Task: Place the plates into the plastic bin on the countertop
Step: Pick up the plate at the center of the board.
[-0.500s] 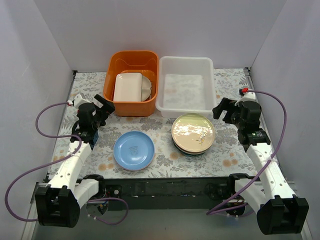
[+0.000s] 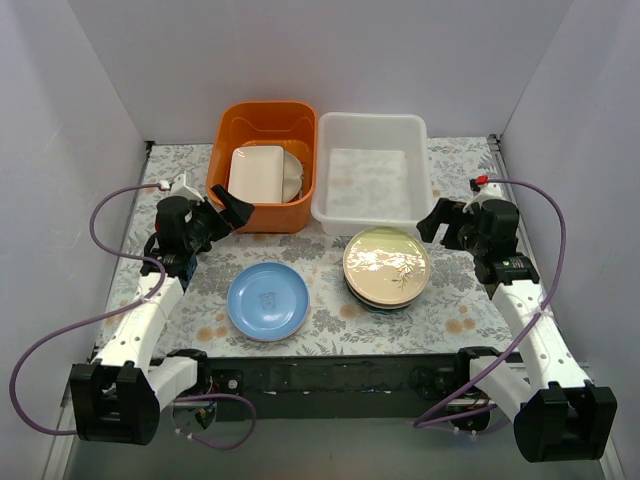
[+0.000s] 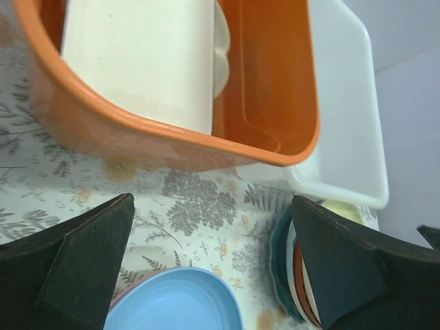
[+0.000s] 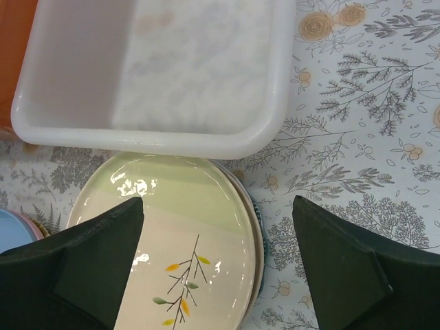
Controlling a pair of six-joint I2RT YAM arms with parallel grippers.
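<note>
A light blue plate [image 2: 267, 300] lies on a pink one on the floral countertop [image 2: 460, 310], also in the left wrist view [image 3: 175, 302]. A stack topped by the cream leaf-pattern plate [image 2: 386, 265] sits just in front of the white plastic bin [image 2: 370, 170]; the right wrist view shows both the plate [image 4: 172, 254] and the bin [image 4: 151, 75]. The bin holds no plates. My left gripper [image 2: 228, 206] is open, above the cloth by the orange tub's front left corner. My right gripper [image 2: 440, 222] is open, just right of the stack.
An orange tub [image 2: 262, 165] left of the bin holds a cream rectangular dish [image 2: 257, 173] and another plate behind it. Grey walls enclose the table on three sides. Purple cables loop beside both arms.
My left gripper has swung right and a little farther back, toward the orange tub. My right gripper has shifted slightly left toward the plate stack. The plates have not moved.
</note>
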